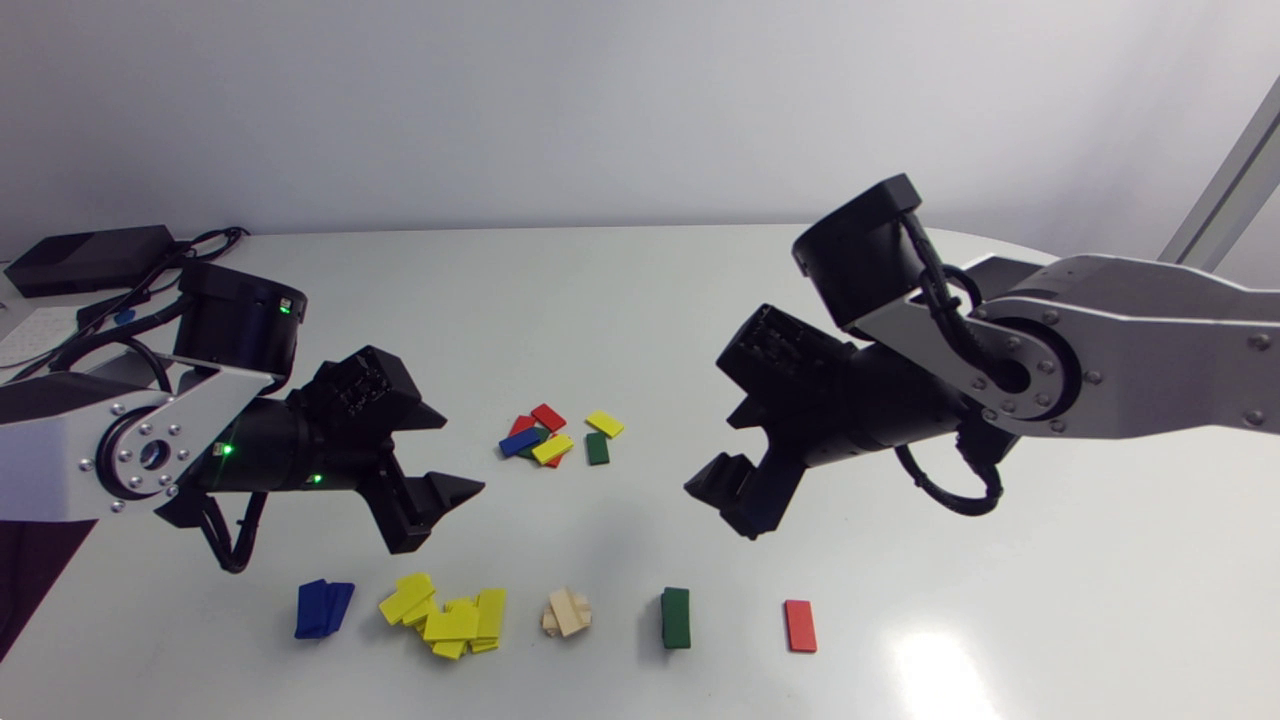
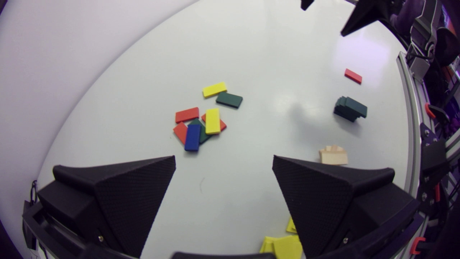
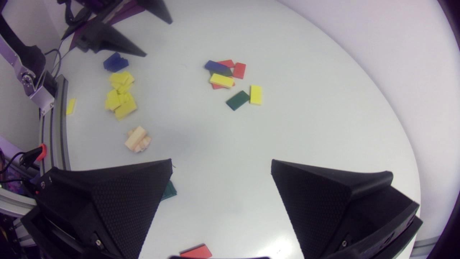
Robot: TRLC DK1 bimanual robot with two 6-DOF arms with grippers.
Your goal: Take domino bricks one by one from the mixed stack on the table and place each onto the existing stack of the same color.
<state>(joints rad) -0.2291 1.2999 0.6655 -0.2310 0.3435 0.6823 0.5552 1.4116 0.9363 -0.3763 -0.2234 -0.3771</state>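
The mixed pile [image 1: 540, 440] of red, blue, yellow and green bricks lies mid-table, with a loose yellow brick [image 1: 604, 423] and a green one [image 1: 597, 448] beside it. Along the front edge stand a blue stack [image 1: 322, 608], a scattered yellow heap [image 1: 448, 615], a wooden stack [image 1: 567, 612], a green stack [image 1: 675, 617] and a single red brick [image 1: 800, 625]. My left gripper [image 1: 455, 452] hovers left of the pile, open and empty [image 2: 223, 160]. My right gripper [image 1: 718, 447] hangs right of the pile, open and empty [image 3: 221, 163], with the green stack [image 3: 169, 190] beside one finger and the red brick [image 3: 196, 251] under it.
A black box [image 1: 90, 258] with cables sits at the table's far left corner. One yellow brick [image 3: 70, 106] lies near the table's edge by the rail. Bare tabletop stretches behind the pile and to the right of the red brick.
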